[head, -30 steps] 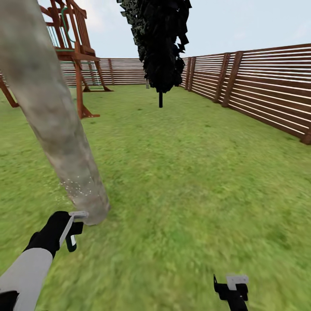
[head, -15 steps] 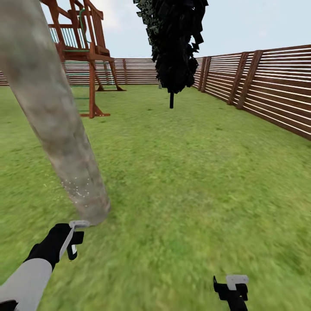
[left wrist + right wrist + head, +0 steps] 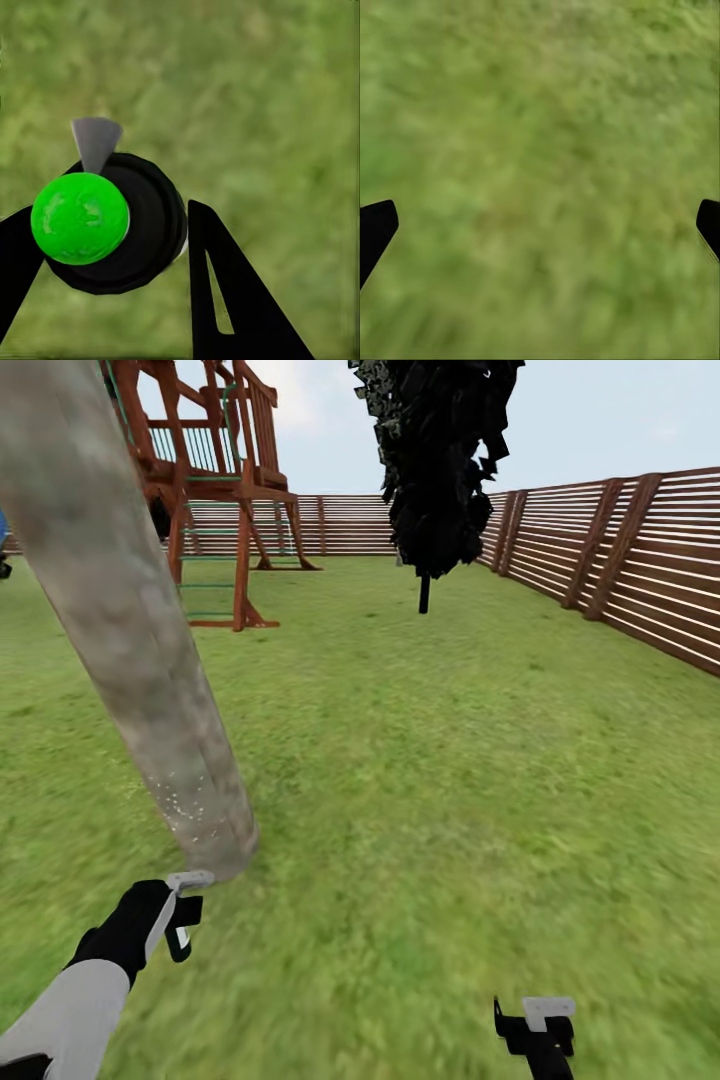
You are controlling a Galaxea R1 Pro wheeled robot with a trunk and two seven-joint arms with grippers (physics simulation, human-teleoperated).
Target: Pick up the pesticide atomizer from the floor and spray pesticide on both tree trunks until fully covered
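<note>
Grey-brown tree trunk (image 3: 130, 650) leans over our left gripper (image 3: 112, 247) — fingers clamped on the pesticide atomizer (image 3: 112, 225) just beside its speckled base; right gripper (image 3: 540, 225) spread wide over lawn (image 3: 450, 760) — empty.

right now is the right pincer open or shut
Open: the right pincer has its fingertips far apart, with only grass between.

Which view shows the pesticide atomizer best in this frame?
The left wrist view: the pesticide atomizer sits close up between the left gripper fingers. The head view shows it small, mostly hidden by that gripper.
</note>
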